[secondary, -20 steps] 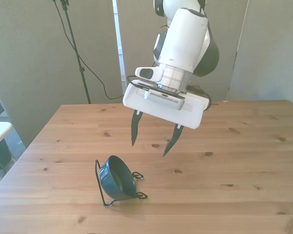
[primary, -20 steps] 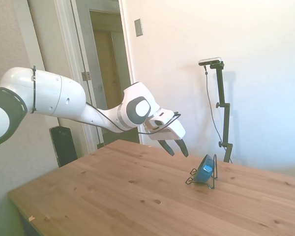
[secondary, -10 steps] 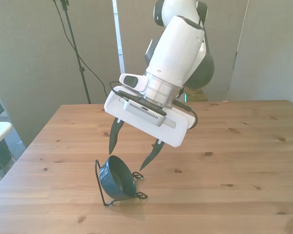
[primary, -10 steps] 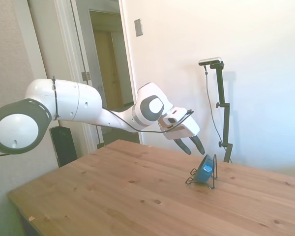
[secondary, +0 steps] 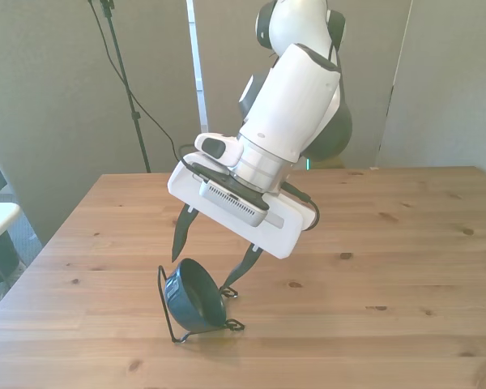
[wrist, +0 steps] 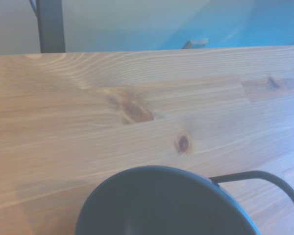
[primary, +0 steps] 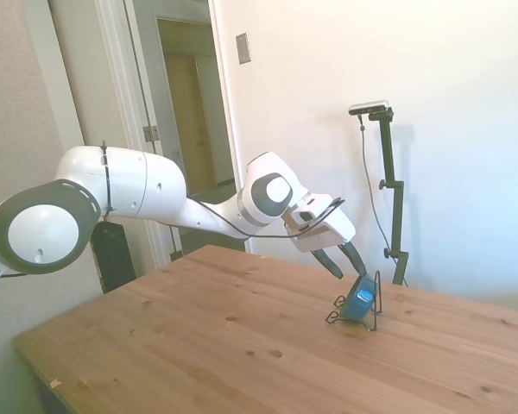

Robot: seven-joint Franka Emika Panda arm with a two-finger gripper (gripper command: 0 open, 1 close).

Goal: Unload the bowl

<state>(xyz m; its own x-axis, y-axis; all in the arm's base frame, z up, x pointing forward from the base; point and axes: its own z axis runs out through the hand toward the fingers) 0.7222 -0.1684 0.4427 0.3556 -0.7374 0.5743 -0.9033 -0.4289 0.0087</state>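
Observation:
The bowl (secondary: 196, 294) is small, round and dark teal. It stands tilted on edge in a thin black wire rack (secondary: 164, 293) on the wooden table (secondary: 373, 267), toward the front view's left. My gripper (secondary: 208, 256) is open and hangs tilted just above the bowl, one finger over each side of its upper rim, holding nothing. From the side, the gripper (primary: 348, 264) sits just above and left of the blue bowl (primary: 358, 301). In the wrist view the bowl's dark rim (wrist: 161, 203) is close, with a rack wire (wrist: 264, 177) beside it.
The tabletop (primary: 198, 336) stretches wide around the rack. An open doorway (primary: 190, 112) lies behind the arm in the side view. A thin stand with a hanging cable (secondary: 125, 89) rises behind the table at the front view's left.
The gripper has come down and toward the front view's left, from above the table's middle to right over the bowl. Its fingers have stayed open. Bowl and rack have not moved.

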